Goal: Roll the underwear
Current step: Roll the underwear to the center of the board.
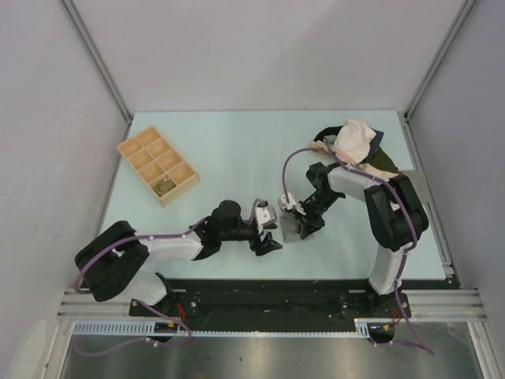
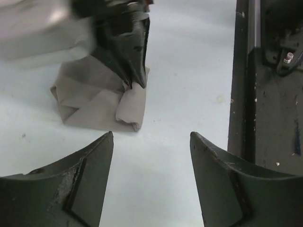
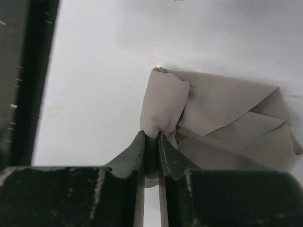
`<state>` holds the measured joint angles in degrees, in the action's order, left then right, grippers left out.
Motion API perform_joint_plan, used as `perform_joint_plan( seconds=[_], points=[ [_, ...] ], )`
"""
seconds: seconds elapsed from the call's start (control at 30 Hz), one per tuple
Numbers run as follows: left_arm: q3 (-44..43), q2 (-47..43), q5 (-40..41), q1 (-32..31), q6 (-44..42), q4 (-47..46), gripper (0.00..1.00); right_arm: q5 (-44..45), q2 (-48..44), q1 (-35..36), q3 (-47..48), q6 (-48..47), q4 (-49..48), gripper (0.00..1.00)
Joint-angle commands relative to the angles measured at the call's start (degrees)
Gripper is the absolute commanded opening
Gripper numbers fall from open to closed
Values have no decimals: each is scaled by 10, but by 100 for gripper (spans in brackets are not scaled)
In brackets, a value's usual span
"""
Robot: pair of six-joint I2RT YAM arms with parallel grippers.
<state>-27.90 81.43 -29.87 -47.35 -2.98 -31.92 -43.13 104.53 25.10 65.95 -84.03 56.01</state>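
The underwear is a taupe-grey cloth, folded and crumpled on the table's near middle. It also shows in the left wrist view and the right wrist view. My right gripper is shut on a rolled end of it; it shows from above and from the left wrist. My left gripper is open and empty, just left of the cloth and apart from it; it shows from above too.
A tan compartment tray stands at the back left. A pile of other garments, pale pink-white on dark, lies at the back right. The black base rail runs along the near edge.
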Motion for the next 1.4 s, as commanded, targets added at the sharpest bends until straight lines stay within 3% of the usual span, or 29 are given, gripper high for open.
perform_joint_plan(
  seconds=[0.0,0.3,0.5,0.6,0.67,0.73,0.8,0.97,1.1,1.2,1.37],
  points=[
    [-38,8,66,-49,-117,15,71,-53,51,-12,27,37,111,11],
    [-131,137,97,-96,-170,90,70,-48,84,-39,37,106,74,11],
    [-179,188,122,-103,-178,133,58,-51,96,-45,41,106,75,12],
    [-201,210,121,-103,-177,161,43,-56,98,-49,41,108,75,14],
    [-217,225,117,-103,-174,178,26,-58,95,-52,41,108,74,16],
    [-224,234,118,-101,-168,202,9,-63,82,-60,41,112,67,23],
    [-230,238,115,-96,-142,221,1,-64,64,-80,41,124,50,30],
    [-245,269,9,-38,-46,251,0,-77,-17,-142,41,117,17,43],
    [-292,327,-107,15,14,315,0,-92,-71,-163,23,-36,63,46],
    [-322,369,-173,45,57,339,0,-84,-131,-147,-34,-119,46,52],
    [-356,407,-190,60,83,369,1,-35,-221,-64,-136,-102,-107,58]
  ],
)
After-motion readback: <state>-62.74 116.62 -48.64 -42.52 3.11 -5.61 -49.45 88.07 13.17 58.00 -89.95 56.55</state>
